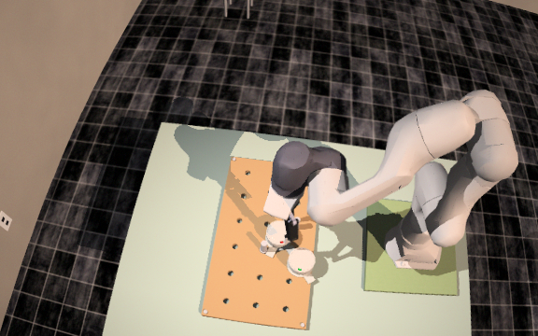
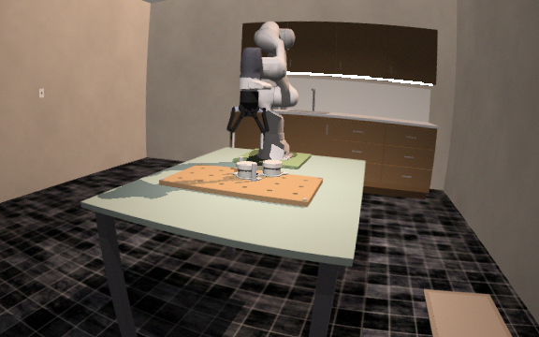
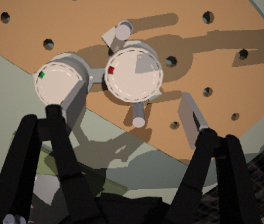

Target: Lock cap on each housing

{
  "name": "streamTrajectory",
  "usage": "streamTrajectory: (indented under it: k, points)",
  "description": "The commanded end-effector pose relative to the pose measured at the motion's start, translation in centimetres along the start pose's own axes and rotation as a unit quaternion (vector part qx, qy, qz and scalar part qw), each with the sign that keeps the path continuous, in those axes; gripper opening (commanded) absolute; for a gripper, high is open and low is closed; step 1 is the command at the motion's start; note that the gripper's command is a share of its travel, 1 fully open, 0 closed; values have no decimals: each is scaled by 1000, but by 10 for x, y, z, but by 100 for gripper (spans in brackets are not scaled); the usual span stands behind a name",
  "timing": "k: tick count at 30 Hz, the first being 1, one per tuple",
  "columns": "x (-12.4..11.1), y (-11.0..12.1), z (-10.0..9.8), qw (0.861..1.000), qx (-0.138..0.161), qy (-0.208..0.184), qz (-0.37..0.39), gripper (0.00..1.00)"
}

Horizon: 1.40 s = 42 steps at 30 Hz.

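Two white round housings with caps stand upright on the orange pegboard (image 1: pixel 260 245). The cap with a red dot (image 3: pixel 133 74) has two side tabs; it also shows in the overhead view (image 1: pixel 276 233) and the room view (image 2: pixel 247 168). The cap with a green dot (image 3: pixel 62 83) (image 1: pixel 301 262) (image 2: pixel 272 167) stands beside it at the board's edge. My gripper (image 2: pixel 248 123) hangs open and empty well above the red-dot cap. In the wrist view its black fingers straddle the space just below both caps.
The pegboard has several dark holes and lies on a pale green table (image 2: pixel 269 206). A green mat (image 1: pixel 409 261) holds the arm's base at the table's right side. Kitchen cabinets (image 2: pixel 382 150) stand behind.
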<state>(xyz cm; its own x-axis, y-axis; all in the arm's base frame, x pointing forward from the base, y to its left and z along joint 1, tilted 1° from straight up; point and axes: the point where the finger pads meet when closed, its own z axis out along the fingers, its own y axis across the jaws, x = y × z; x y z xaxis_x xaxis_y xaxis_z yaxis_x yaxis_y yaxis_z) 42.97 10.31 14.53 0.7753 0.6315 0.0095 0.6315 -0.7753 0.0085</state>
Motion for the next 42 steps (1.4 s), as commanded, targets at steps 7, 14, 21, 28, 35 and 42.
streamTrajectory:
  k: [7, 14, 21, 28, 35, 42]
  points:
    - [1, -1, -1, 974, -7, -2, -228, 78]
    - [1, -1, -1, 947, -11, -4, -320, 78]
    - [1, -1, -1, 913, -9, -3, -408, 78]
    - [1, -1, -1, 875, -3, 0, -484, 78]
    - [1, -1, -1, 847, 4, 4, -531, 78]
    - [1, -1, -1, 847, 4, 4, -531, 78]
